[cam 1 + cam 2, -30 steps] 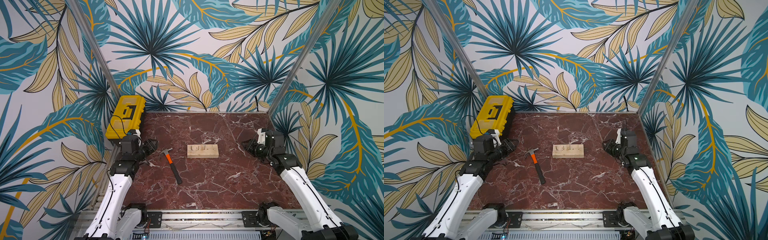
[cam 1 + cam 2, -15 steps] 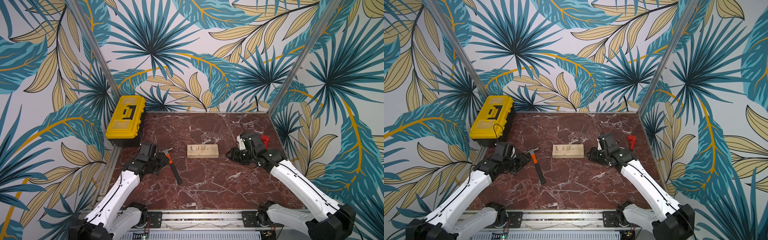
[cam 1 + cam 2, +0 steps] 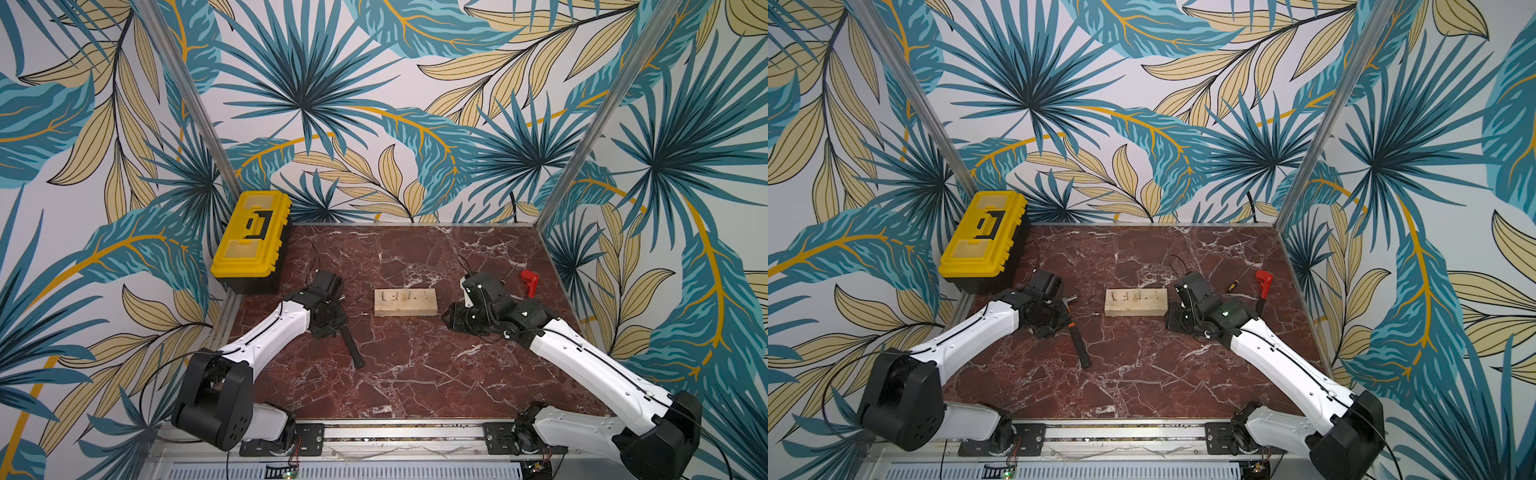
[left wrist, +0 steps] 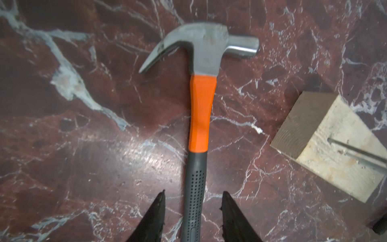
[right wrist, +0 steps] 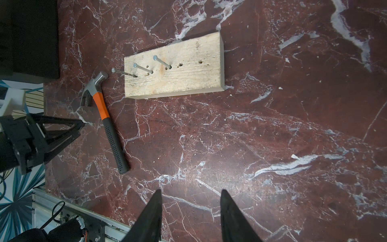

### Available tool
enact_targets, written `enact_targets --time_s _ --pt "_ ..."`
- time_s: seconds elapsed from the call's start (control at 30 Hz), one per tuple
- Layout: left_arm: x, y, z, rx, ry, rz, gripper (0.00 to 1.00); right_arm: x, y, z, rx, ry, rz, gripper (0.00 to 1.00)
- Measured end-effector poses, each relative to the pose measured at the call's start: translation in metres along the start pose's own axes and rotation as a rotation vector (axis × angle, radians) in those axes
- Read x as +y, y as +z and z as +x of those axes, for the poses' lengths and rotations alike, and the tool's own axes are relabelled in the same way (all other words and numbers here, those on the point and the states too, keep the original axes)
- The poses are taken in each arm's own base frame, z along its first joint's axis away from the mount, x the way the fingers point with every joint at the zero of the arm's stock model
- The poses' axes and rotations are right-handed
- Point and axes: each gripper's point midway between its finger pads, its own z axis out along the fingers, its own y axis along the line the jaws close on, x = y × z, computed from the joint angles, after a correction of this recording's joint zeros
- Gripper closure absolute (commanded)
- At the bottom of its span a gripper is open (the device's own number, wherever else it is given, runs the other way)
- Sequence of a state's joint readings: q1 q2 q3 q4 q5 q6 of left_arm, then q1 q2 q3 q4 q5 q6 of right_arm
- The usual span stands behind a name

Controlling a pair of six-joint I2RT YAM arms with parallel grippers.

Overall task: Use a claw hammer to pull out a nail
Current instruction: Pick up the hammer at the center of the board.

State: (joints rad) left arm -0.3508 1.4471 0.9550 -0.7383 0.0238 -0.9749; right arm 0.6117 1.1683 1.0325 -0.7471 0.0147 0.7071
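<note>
The hammer point(image 4: 199, 117) lies flat on the tabletop point(image 3: 415, 374), just beside the block point(image 3: 405, 305), on the left arm's side. The left pincer point(image 4: 193, 191) stands over its black grip. The two fingers are apart, one on each side of the grip, and a strip of marble shows between each finger and the rubber, so nothing is clamped. Only the finger tips are in the left wrist view; the rest is cut off by the edge. In a top view the hammer point(image 3: 352, 349) is mostly under the left wrist, and only the lower grip comes out.

The right pincer point(image 5: 191, 190) is near the other end of the block, its fingers also apart, with only bare marble between them. Three nails point(image 5: 161, 61) stand out of the block in the right wrist view; in both top views they are too small to count surely. In the left wrist view the block is cut by the edge and a nail there is blurred.

Behind the right arm lies a red-headed wrench point(image 3: 528, 282), its handle partly hidden by the arm. A yellow toolbox point(image 3: 251, 232) sits in the far left corner.
</note>
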Motion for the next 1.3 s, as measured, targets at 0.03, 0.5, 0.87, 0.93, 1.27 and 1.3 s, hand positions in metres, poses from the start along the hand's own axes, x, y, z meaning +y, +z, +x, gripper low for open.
enact_targets --time_s 0.03,0.5,0.87,0.93,1.27,1.3 --pt "-0.004 0.004 -0.004 0.003 0.000 -0.010 0.56 0.000 0.000 0.000 -0.002 -0.001 0.002 0.54" --pt "-0.014 0.035 -0.030 0.024 -0.024 -0.116 0.56 -0.006 -0.001 0.003 -0.020 0.026 0.033 0.53" --pt "-0.005 0.053 -0.033 0.050 -0.035 -0.175 0.59 -0.008 -0.001 0.002 -0.031 0.034 0.046 0.53" --pt "-0.005 0.056 -0.033 0.054 -0.033 -0.180 0.60 -0.009 -0.001 0.002 -0.030 0.038 0.048 0.53" --pt "-0.001 0.063 -0.030 0.069 -0.037 -0.201 0.69 -0.011 0.001 0.003 -0.031 0.047 0.058 0.52" --pt "-0.001 0.064 -0.030 0.071 -0.039 -0.204 0.70 -0.011 0.001 0.003 -0.031 0.048 0.058 0.52"
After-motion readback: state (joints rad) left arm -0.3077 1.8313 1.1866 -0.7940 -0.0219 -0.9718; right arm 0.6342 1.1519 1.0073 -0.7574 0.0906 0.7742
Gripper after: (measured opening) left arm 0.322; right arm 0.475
